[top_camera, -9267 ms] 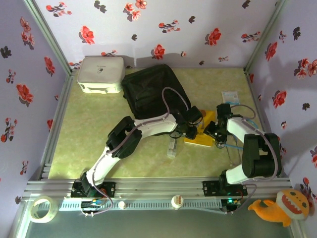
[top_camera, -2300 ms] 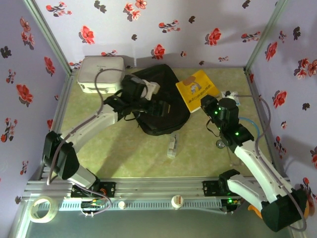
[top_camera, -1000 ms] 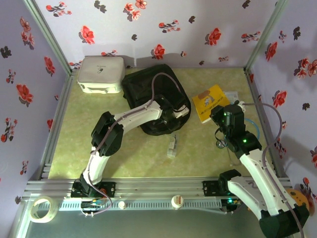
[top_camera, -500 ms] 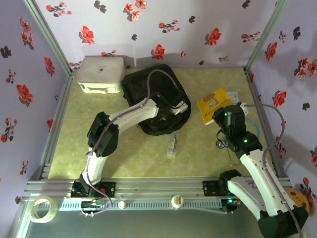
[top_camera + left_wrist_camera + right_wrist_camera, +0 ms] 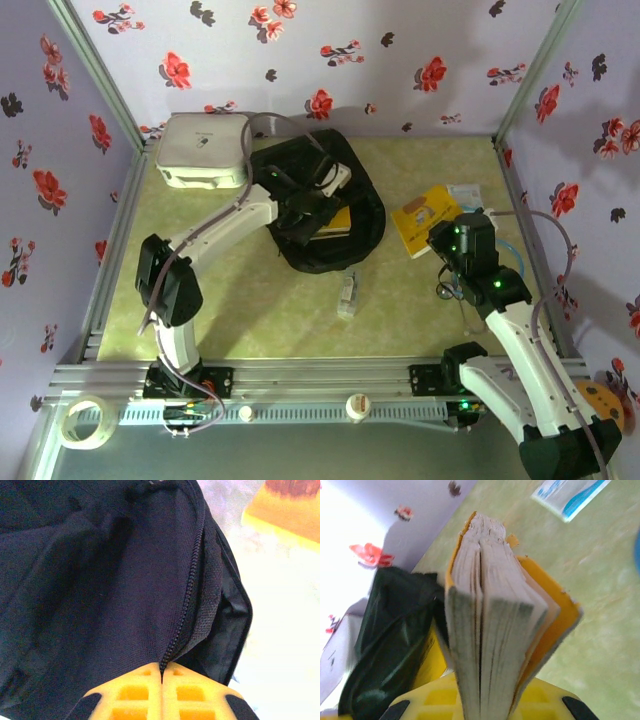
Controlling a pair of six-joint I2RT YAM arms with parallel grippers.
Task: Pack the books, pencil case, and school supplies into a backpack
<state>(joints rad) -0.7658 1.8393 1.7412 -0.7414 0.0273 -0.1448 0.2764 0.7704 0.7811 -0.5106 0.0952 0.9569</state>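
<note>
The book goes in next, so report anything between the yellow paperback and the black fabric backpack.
Nothing visible: only bare green tabletop lies between the yellow paperback, in the right jaws, and the black fabric backpack.

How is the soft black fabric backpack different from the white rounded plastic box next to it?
The soft black fabric backpack is dark and floppy; the white rounded plastic box is pale and keeps a stiff shape. The backpack is bigger than the box. The backpack is unzipped, its zipper edge pinched by the left gripper, while the box looks closed and untouched. Both sit at the far side of the green table.
</note>
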